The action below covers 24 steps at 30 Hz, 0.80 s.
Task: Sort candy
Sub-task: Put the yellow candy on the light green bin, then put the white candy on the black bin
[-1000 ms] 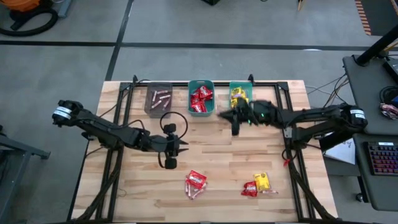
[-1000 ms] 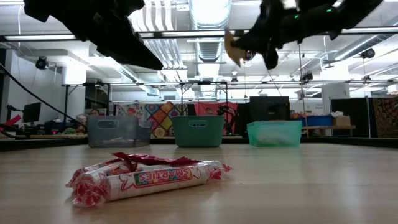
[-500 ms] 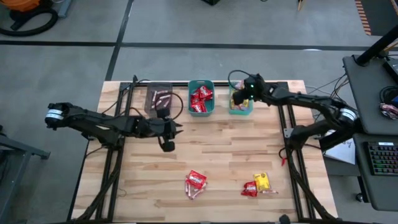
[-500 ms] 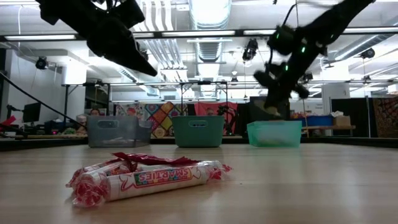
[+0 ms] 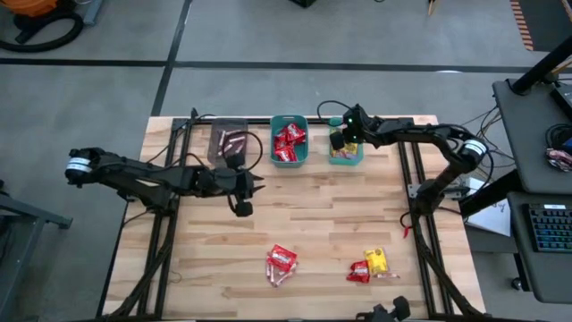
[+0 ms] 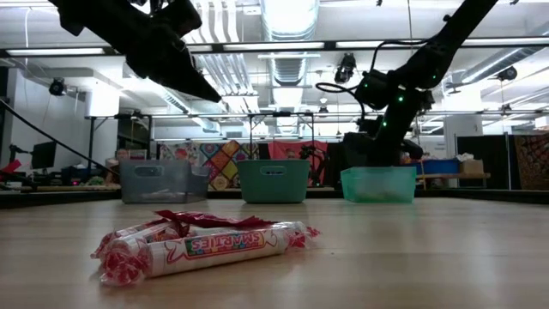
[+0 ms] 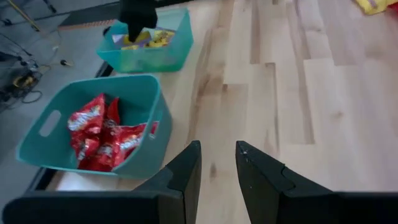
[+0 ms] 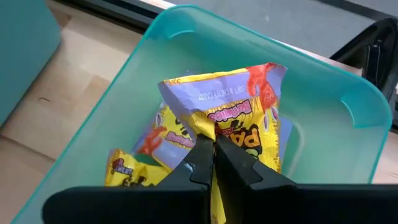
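The right gripper (image 8: 211, 163) is pinching a yellow packet (image 8: 239, 118) directly over the light teal bin (image 8: 118, 124) — the drop lies straight below. The left gripper (image 7: 217, 168) is hanging narrowly open mid-table — the bins lie nearer it than the loose candy (image 5: 281, 264).

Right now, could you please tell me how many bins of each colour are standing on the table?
Grey bin: 1
Teal bins: 2, the middle bin and the paler end bin
Total: 3 bins
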Each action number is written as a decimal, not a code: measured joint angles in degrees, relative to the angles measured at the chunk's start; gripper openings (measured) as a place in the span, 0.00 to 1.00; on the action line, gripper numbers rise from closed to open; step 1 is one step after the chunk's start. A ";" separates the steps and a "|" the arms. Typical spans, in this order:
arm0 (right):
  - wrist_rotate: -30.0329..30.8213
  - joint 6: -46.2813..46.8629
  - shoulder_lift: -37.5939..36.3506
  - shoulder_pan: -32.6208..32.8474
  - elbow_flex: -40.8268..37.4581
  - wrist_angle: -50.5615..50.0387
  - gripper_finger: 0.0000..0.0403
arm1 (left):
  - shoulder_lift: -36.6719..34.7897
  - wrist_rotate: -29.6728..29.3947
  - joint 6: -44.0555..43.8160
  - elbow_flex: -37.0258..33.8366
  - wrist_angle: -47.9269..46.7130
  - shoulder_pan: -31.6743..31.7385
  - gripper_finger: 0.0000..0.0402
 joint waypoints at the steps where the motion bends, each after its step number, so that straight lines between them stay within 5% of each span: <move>1: 0.00 0.20 0.14 0.00 0.19 -0.10 0.02 | 0.00 -0.01 0.83 0.00 0.56 0.50 0.21; 24: 0.18 0.00 -4.23 4.29 13.00 -23.64 0.29 | -0.04 0.02 -8.48 0.00 -1.18 2.77 0.21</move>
